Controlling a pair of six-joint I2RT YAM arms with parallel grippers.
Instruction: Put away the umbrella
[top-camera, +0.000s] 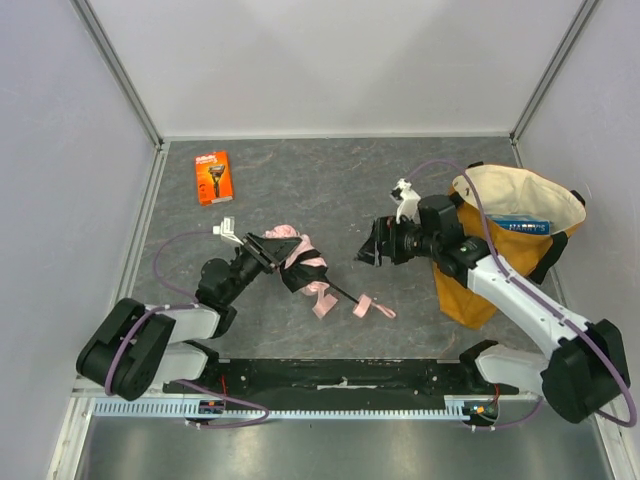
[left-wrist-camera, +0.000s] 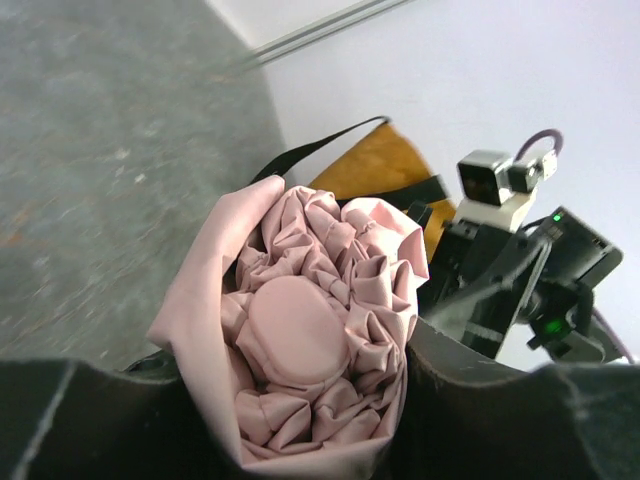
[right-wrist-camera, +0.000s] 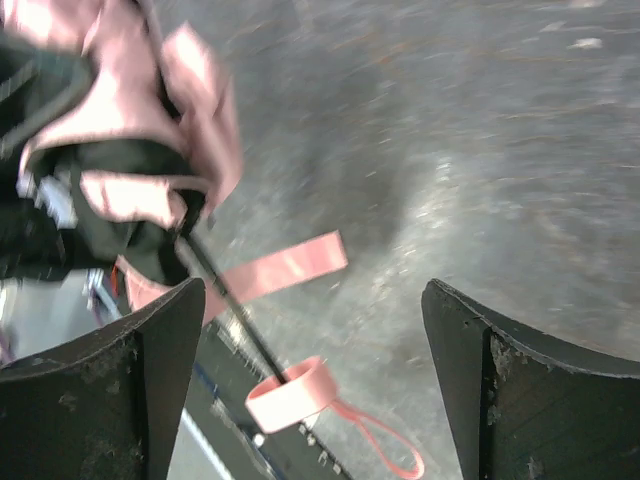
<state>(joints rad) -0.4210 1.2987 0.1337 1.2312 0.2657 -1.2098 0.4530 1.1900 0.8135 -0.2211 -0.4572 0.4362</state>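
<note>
The pale pink umbrella (top-camera: 300, 262) is held up folded above the table's middle, its thin black shaft (top-camera: 342, 291) running right to the small pink handle (top-camera: 364, 306) with a wrist loop. My left gripper (top-camera: 268, 252) is shut on the bunched pink canopy (left-wrist-camera: 310, 330), which fills the left wrist view between the dark fingers. My right gripper (top-camera: 370, 245) is open and empty, hovering just right of the umbrella. In the right wrist view the handle (right-wrist-camera: 290, 395), the shaft (right-wrist-camera: 225, 295) and a pink strap (right-wrist-camera: 285, 265) show between its spread fingers (right-wrist-camera: 500, 385).
A mustard-yellow tote bag (top-camera: 510, 235) stands open at the right, a blue box (top-camera: 520, 225) inside it. An orange razor package (top-camera: 213, 177) lies at the back left. White walls close in the table on three sides.
</note>
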